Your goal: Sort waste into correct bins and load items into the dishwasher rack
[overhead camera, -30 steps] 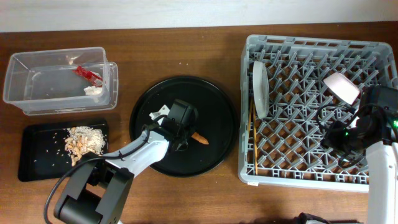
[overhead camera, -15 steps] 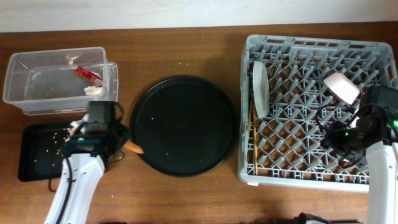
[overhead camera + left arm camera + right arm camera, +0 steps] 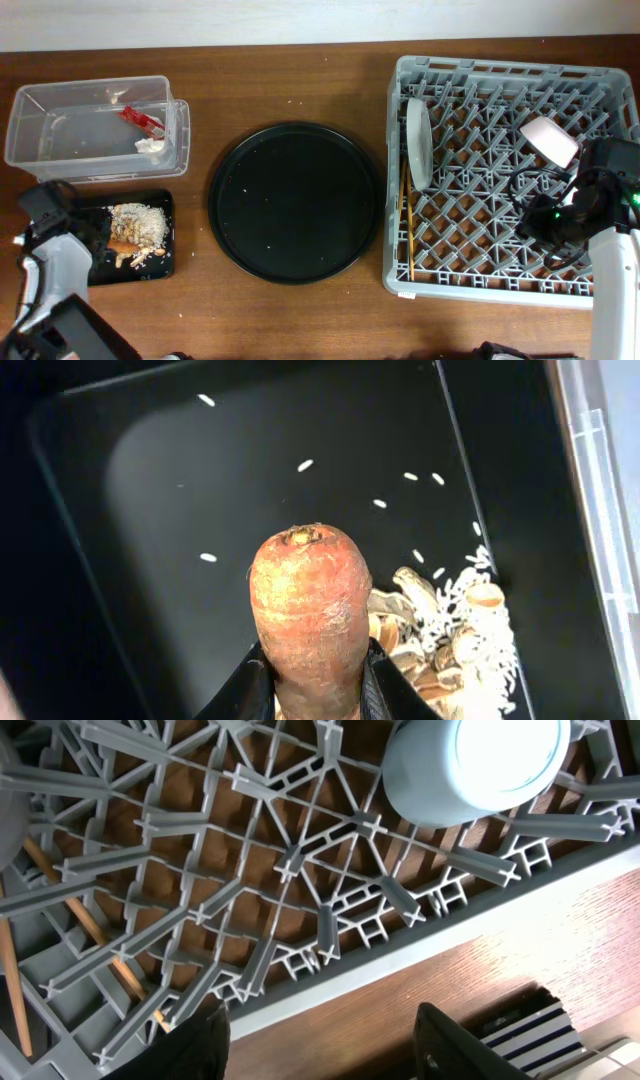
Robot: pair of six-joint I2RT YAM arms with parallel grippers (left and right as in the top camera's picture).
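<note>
the left gripper hangs over the shallow black tray at the front-left corner of the table, its jaws clamped on the thick end of the orange carrot. the carrot points out over bare tray floor, just beside the heap of beige food scraps. i can't tell whether it touches the floor yet.

so the step in hand looks like binning the last of the waste. the red wrapper and the white tissue wad already lie in the clear tub by the far-left corner, and the round black tray mid-table holds only specks. next move, i'd say: spread the jaws and let the carrot drop inside the tray's rim, then lift clear without dragging scraps out.

over at the right end, the dishwasher rack holds the plate on edge, the chopsticks beside it, and a light-blue cup. the right gripper hovers over the rack's front edge, jaws apart, holding nothing.

no brand, label or writing shows anywhere that i can read.
</note>
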